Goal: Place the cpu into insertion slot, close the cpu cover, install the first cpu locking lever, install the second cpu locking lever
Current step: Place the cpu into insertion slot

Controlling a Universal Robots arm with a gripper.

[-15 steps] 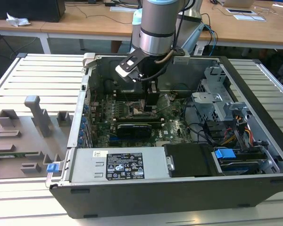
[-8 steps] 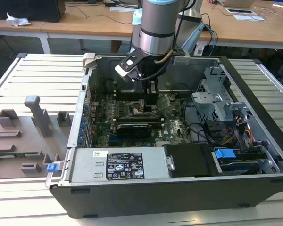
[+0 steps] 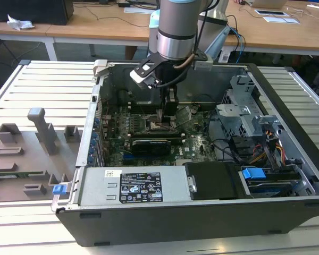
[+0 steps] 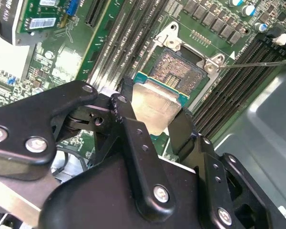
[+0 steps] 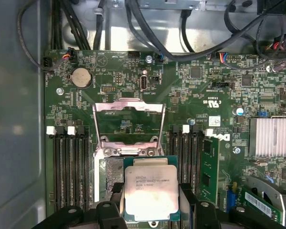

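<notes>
- The slatted surface (image 3: 42, 85) carries an open computer case (image 3: 202, 223), with grey moulded fixtures (image 3: 37, 143) lying well away from the fingers, on the exterior view's left.
- The arm (image 3: 178, 32) reaches down into the case from above, so its fingers (image 4: 131, 129) hang low over the green board (image 5: 181, 86).
- Long black memory slots (image 5: 69, 171) run on both sides of the fingers, close by.
- The cpu cover (image 5: 128, 151) stands swung open just beyond the fingertips. Bare green board shows through its square window, and its hinge edge meets the socket.
- The insertion slot (image 4: 178, 71) lies directly under and just ahead of the fingers. Part of its dark contact field is uncovered beside the chip in both wrist views.
- The cpu (image 5: 150, 192) is pinched between the two black fingers by opposite edges, silver top facing up. It overlaps the near part of the slot and sits off-centre from it. Whether it touches the socket cannot be told.
- A round coin battery (image 5: 81, 77) sits on the board well past the open cover, far from the fingers.
</notes>
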